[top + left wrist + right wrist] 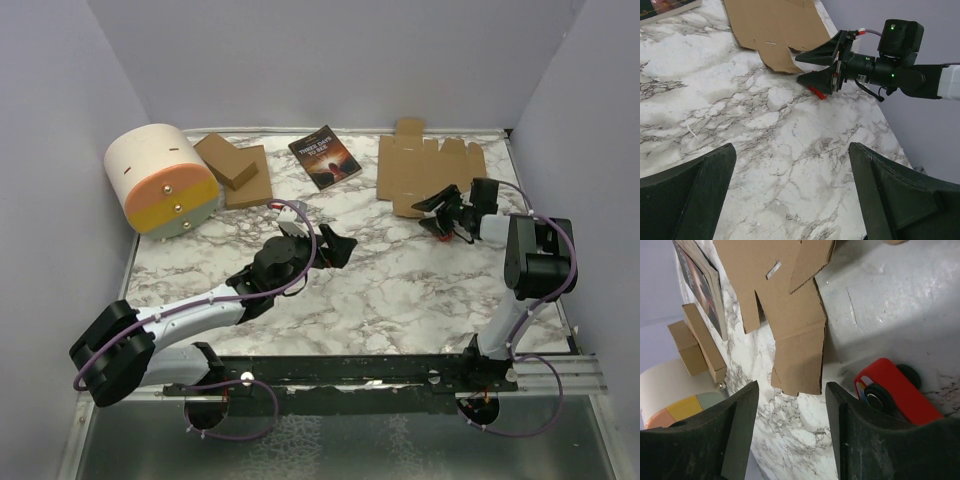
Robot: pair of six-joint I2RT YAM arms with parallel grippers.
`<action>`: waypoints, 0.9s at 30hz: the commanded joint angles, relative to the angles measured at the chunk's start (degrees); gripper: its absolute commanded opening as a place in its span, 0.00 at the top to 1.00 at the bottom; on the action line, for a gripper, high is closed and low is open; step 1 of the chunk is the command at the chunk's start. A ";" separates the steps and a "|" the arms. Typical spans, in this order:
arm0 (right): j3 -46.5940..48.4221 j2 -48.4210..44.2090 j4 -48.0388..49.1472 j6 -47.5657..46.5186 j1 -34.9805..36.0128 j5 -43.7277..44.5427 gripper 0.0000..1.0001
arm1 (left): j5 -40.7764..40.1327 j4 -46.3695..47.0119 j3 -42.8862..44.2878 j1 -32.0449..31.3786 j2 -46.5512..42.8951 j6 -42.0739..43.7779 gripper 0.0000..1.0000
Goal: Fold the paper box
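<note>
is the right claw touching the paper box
Cannot tell: the left wrist view puts the right claw at a flap edge of the paper box, neither gap nor contact plain.

Flat paper box [430, 168] at the desk's [400, 290] far right, book [324, 156] to its left, stack of cardboard pieces [235, 172] further left, drum-shaped container [162, 180] far left, right gripper [428, 214] at the box's near edge, toy car [895, 395] just beside it, left gripper [340, 250] mid-desk, well apart.

Walls [330, 60]: plain pale lilac panels, enclosing the scene on three sides. Table [400, 300]: white marble-pattern top with grey veining, sitting between them, reflecting soft, diffuse light.
</note>
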 commanded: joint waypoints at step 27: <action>-0.31 1.41 3.53 3.38 0.40 4.17 0.74 | -5.22 -4.39 0.13 0.07 -5.98 0.52 0.01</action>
